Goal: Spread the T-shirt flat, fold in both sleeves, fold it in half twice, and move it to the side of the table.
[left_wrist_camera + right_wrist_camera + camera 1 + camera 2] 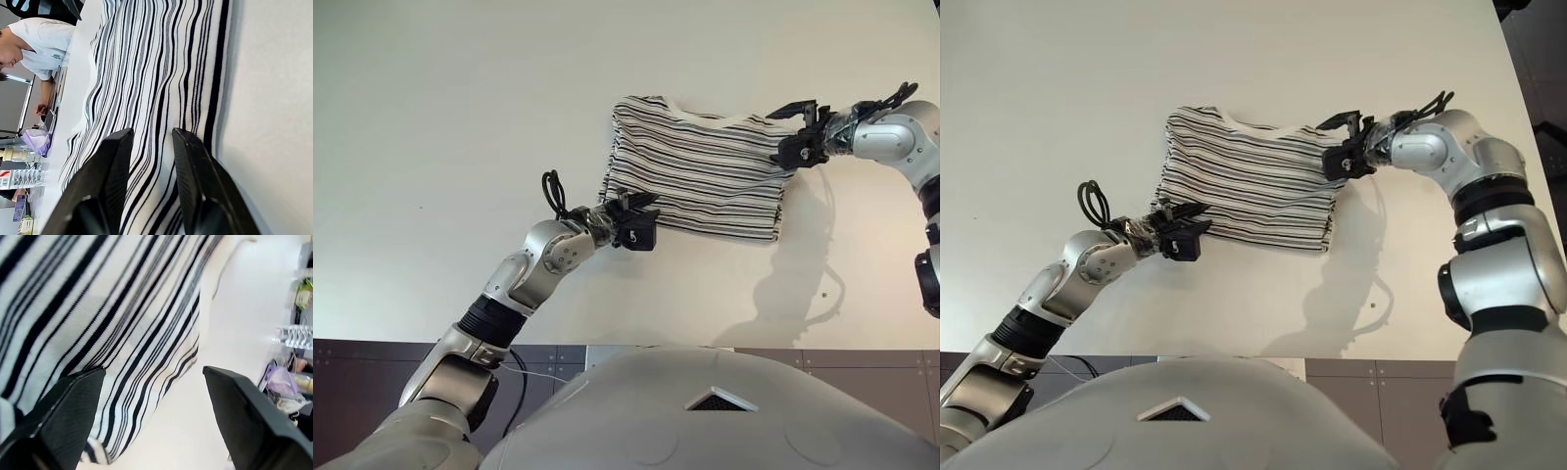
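Note:
A black-and-white striped T-shirt point(705, 162) lies on the white table point(460, 147), roughly rectangular, with its collar toward the far side and no sleeves sticking out. My left gripper point(641, 201) sits at the shirt's near left corner. Its fingers point(117, 161) are open, a narrow gap apart, low over the striped hem point(161, 88). My right gripper point(808, 113) hovers at the shirt's far right edge near the shoulder. In the right wrist view it is wide open point(154, 372) above the fabric point(98, 308), holding nothing.
Bare white tabletop surrounds the shirt, widest to the left and far side point(1058, 88). The table's near edge point(607, 345) runs just ahead of my torso. A purple bag point(35, 139) and bottles stand beyond the table.

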You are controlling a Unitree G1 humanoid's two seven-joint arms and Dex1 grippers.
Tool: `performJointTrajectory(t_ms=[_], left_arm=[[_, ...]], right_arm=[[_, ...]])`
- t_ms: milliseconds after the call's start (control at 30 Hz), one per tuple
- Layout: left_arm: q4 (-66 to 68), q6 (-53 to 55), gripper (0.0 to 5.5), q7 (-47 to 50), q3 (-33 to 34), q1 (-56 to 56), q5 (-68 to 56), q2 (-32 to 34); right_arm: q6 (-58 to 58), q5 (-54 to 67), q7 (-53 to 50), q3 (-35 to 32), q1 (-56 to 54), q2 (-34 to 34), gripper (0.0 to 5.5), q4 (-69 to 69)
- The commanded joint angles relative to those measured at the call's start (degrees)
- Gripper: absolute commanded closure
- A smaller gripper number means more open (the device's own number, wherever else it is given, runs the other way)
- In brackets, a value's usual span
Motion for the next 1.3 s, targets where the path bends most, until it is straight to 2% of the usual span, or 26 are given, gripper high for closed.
performJointTrajectory(t_ms=[33, 167, 300, 433, 633, 700, 767, 867, 933, 1000, 1033, 1100, 1167, 1233, 1300], left_arm=[[5.1, -4.4, 4.03, -2.7, 1.0, -1.2, 0.6, 6.3], [16.0, -18.9, 4.03, -3.7, -0.4, -7.7, -0.1, 12.0], [33.3, -29.7, 4.03, -0.8, -2.9, -20.0, 3.9, 11.3], [47.7, -37.5, 4.03, 7.3, -7.5, -32.4, 12.3, 8.0], [60.2, -42.2, 4.03, 24.6, -15.4, -42.6, 25.2, 5.5], [61.8, -42.8, 4.03, 28.5, -15.1, -44.4, 25.5, 6.0], [60.5, -45.4, 4.03, 28.6, -12.6, -44.7, 21.9, 7.5], [48.3, -49.7, 4.03, 21.4, -7.2, -37.6, 8.7, 13.9], [31.3, -45.5, 4.03, 14.6, -4.9, -25.1, -5.3, 21.4], [17.2, -40.1, 4.03, 11.9, -2.7, -12.5, -12.3, 27.7], [12.0, -37.5, 4.03, 11.5, -1.4, -6.5, -14.3, 30.1], [3.1, -32.6, 3.70, 12.5, 1.5, 6.7, -17.2, 33.2], [-2.4, -28.8, 3.32, 13.0, 3.9, 15.6, -17.1, 33.4], [-5.8, -26.1, 3.01, 13.1, 6.5, 20.1, -14.3, 32.5], [-7.3, -25.2, 2.95, 11.8, 8.0, 22.0, -11.3, 32.2]], right_arm=[[3.3, 11.4, 20.3, 1.8, 11.5, -5.9, 1.80, -13.2], [17.0, 27.1, 34.1, 0.7, 17.4, -9.7, 1.80, -33.2], [30.5, 34.2, 39.6, 0.0, 20.4, -8.3, 1.80, -48.6], [39.7, 35.9, 39.4, -1.1, 20.4, -4.2, 1.80, -55.5], [48.4, 37.9, 38.2, -4.7, 20.5, -1.8, 1.80, -61.2], [50.7, 39.7, 36.9, -7.3, 20.8, -1.7, 1.80, -63.0], [53.2, 42.6, 35.4, -11.3, 22.7, -2.6, 1.80, -65.7], [56.0, 47.6, 34.9, -19.3, 28.7, -7.0, 1.80, -69.0], [56.9, 49.7, 32.9, -25.8, 34.0, -9.2, 1.80, -69.4], [57.0, 50.5, 30.8, -31.5, 39.9, -10.6, 1.80, -69.3], [56.2, 50.2, 30.3, -33.5, 42.8, -11.2, 1.80, -69.2], [53.9, 48.7, 29.5, -37.0, 48.3, -12.2, 1.76, -68.3], [53.2, 48.0, 28.4, -38.4, 49.8, -12.1, 1.76, -67.7], [53.3, 47.9, 27.4, -38.5, 49.6, -11.5, 1.76, -68.0], [53.5, 47.8, 26.8, -38.2, 50.0, -11.1, 1.76, -68.9]])
